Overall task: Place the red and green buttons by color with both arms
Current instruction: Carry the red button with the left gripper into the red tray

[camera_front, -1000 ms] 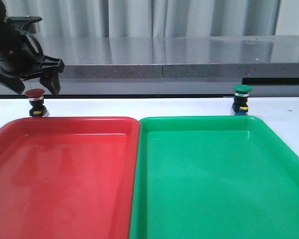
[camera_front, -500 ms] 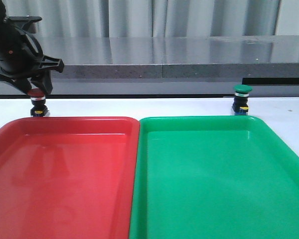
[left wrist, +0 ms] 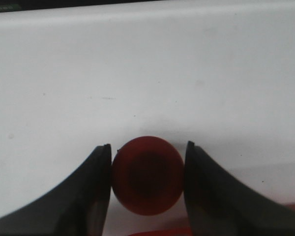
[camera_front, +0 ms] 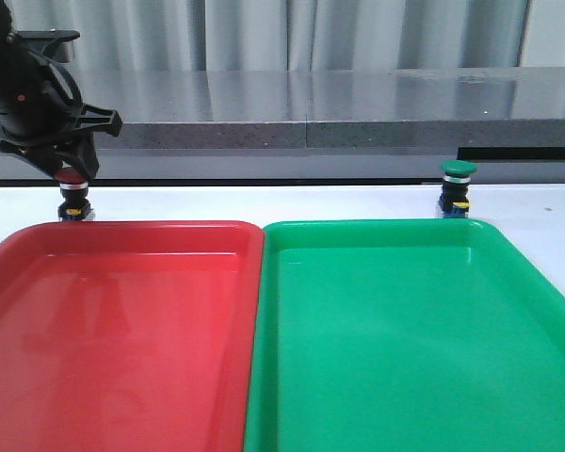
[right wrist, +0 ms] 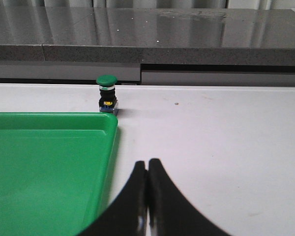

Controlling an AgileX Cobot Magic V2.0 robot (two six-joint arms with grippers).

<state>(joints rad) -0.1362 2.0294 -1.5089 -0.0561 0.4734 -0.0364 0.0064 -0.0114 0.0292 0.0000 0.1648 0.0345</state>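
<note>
It looks like a lab: a plain white table point(camera_front: 264, 200), a long gray counter point(camera_front: 358, 104), pale curtains point(camera_front: 264, 33) behind

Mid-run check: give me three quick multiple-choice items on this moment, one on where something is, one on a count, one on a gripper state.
1. Where does the green-capped push button stand?
A. inside the green plastic tray
B. on the white table behind that tray's far rim
C. inside the red plastic tray

2. How many trays are on the table?
A. one
B. two
C. three

3. How is the left gripper?
A. fingers against the sides of the red-capped push button
B. wide open above bare table
C. holding the green button

Answers:
1 B, it stands on the white surface just past the rim.
2 B, one red and one green, side by side.
3 A, the left wrist view shows the cap between both fingers.
</note>
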